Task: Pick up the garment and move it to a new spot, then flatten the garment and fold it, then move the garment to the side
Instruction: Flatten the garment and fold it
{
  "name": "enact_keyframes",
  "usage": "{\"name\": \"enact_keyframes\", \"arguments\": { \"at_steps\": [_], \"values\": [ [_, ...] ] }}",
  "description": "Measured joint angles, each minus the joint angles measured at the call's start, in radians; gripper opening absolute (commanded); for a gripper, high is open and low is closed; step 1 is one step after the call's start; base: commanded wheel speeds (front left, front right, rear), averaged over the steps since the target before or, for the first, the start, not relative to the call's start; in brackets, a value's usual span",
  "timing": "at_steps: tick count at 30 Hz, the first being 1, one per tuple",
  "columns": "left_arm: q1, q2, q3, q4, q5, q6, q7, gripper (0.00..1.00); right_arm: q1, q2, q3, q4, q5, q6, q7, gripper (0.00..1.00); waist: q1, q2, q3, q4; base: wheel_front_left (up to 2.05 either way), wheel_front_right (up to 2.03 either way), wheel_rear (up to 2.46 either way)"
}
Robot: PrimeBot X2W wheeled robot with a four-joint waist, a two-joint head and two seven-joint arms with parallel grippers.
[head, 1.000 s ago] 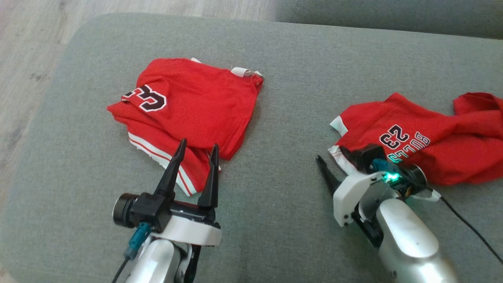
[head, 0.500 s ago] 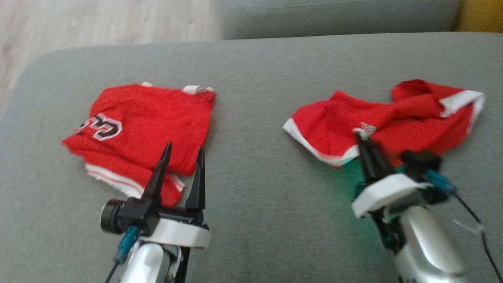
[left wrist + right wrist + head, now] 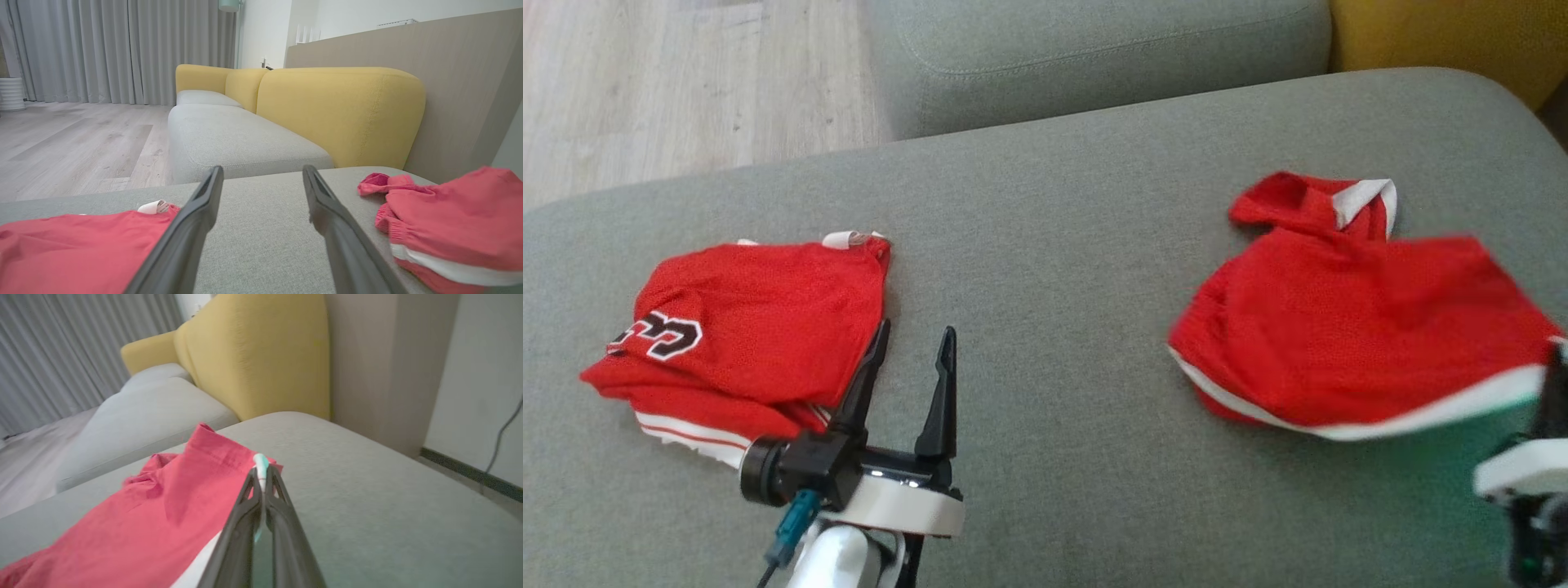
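Garment (image 3: pixel 1347 327): we saw red mesh fabric with a white hem band, bunched on the right part of the grey sofa cushion (image 3: pixel 1054 245).
Right gripper (image 3: pixel 261 477): fingers pinched together on the garment's white hem.
Hard to see: the garment was motion-blurred, and the head view's edge cut the right gripper.
Left gripper (image 3: pixel 913 335): jaws apart, empty, just beside a folded red jersey (image 3: pixel 760 318).
Around: yellow backrest (image 3: pixel 339 110), wooden floor (image 3: pixel 686 82).

left gripper (image 3: pixel 916 328): jaws wide apart, fingers pointing forward, nothing between them | right gripper (image 3: pixel 261 475): jaws pinched together on garment (image 3: pixel 163 522) hem, arm far right
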Motion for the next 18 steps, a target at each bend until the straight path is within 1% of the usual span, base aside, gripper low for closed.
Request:
{"name": "enact_keyframes", "arguments": {
  "at_steps": [3, 8, 9, 10, 12, 14, 16, 18],
  "values": [
    [0.0, 0.0, 0.0, 0.0, 0.0, 0.0, 0.0, 1.0, -0.005, 0.002, -0.099, 0.005, -0.049, 0.0, 0.02, 0.0, 0.0001, 0.0, 0.007, 0.002, 0.0, 0.0, 0.0],
    [0.0, 0.0, 0.0, 0.001, 0.0, -0.002, 0.0, 1.0, -0.032, 0.006, -0.217, 0.038, -0.14, 0.0, 0.019, 0.0, 0.0002, 0.0, 0.018, 0.009, 0.0, 0.0, 0.0],
    [0.0, 0.0, 0.0, 0.001, 0.0, -0.002, 0.0, 1.0, -0.043, 0.006, -0.237, 0.043, -0.155, 0.0, 0.014, 0.36, 0.0001, 0.0, 0.019, 0.011, 0.0, 0.0, 0.0],
    [0.0, 0.0, 0.0, 0.001, 0.0, -0.002, 0.0, 1.0, -0.054, 0.006, -0.252, 0.046, -0.169, 0.0, 0.006, 1.0, 0.0002, 0.0, 0.021, 0.012, 0.0, 0.0, 0.0],
    [0.0, 0.0, 0.0, 0.001, 0.0, -0.002, 0.0, 1.0, -0.076, 0.006, -0.254, 0.05, -0.181, 0.0, -0.019, 1.0, 0.0002, 0.0, 0.023, 0.014, 0.0, 0.0, 0.0],
    [-0.001, 0.0, 0.001, 0.002, 0.0, -0.002, 0.0, 1.0, -0.091, 0.006, -0.222, 0.041, -0.183, 0.0, -0.055, 1.0, 0.0002, 0.0, 0.025, 0.014, 0.0, 0.0, 0.0],
    [-0.001, 0.0, 0.001, 0.002, 0.0, -0.002, 0.0, 1.0, -0.094, 0.005, -0.149, 0.018, -0.149, 0.0, -0.09, 1.0, 0.0001, 0.0, 0.026, 0.015, 0.0, 0.0, 0.0],
    [-0.001, 0.0, 0.001, 0.002, 0.0, -0.002, 0.0, 1.0, -0.092, 0.005, -0.05, -0.007, -0.091, 0.0, -0.113, 1.0, 0.0002, 0.0, 0.027, 0.017, 0.0, 0.0, 0.0]
  ]
}}
